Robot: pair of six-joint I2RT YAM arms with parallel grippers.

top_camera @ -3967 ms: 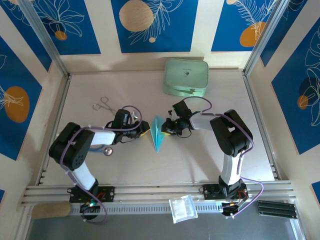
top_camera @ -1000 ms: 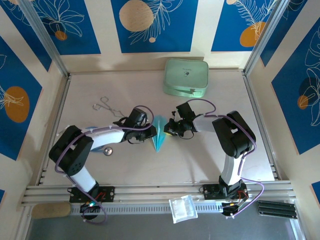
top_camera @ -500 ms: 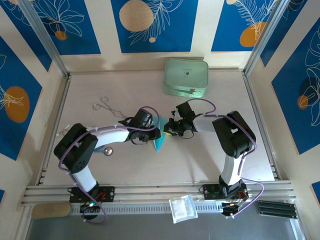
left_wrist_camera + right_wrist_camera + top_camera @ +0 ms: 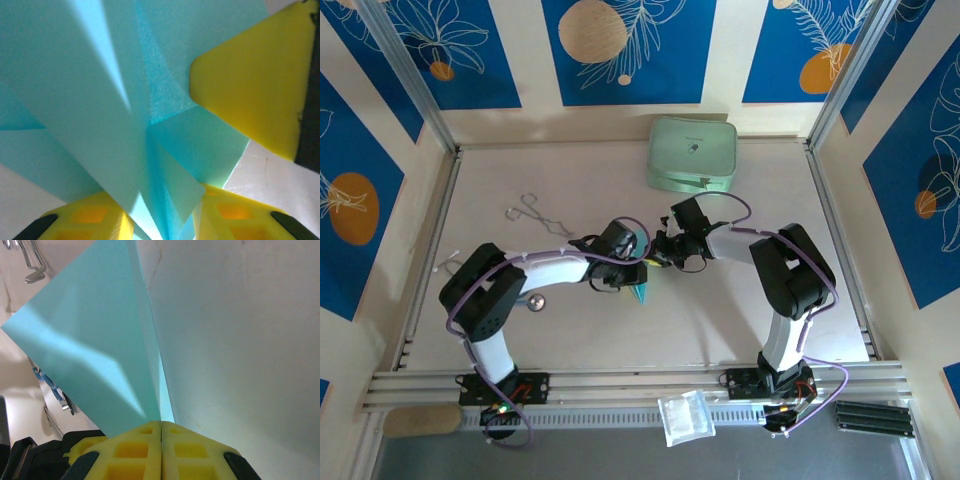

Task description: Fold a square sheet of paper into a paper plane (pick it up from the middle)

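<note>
The sky-blue paper plane (image 4: 641, 288) lies mid-table, folded into a narrow dart with its point toward me; both grippers cover most of it. My right gripper (image 4: 658, 259) is shut on its edge: in the right wrist view a blue wing (image 4: 90, 340) comes straight out of the closed seam of the right gripper (image 4: 161, 427). My left gripper (image 4: 631, 264) reaches in from the left. In the left wrist view the left gripper (image 4: 162, 222) stands open, with the plane's centre fold (image 4: 155, 165) between its yellow fingers (image 4: 85, 220). The right gripper's yellow finger (image 4: 255, 85) rests on the paper opposite.
A mint-green case (image 4: 692, 155) sits at the back of the table. Metal forceps (image 4: 530, 212) lie back left, and a small round metal piece (image 4: 535, 302) is beside the left arm. A clear plastic bag (image 4: 685, 416) rests on the front rail.
My left gripper has slid right, onto the plane, and its jaws have stayed part open. The right gripper has stayed shut on the paper, almost in place.
</note>
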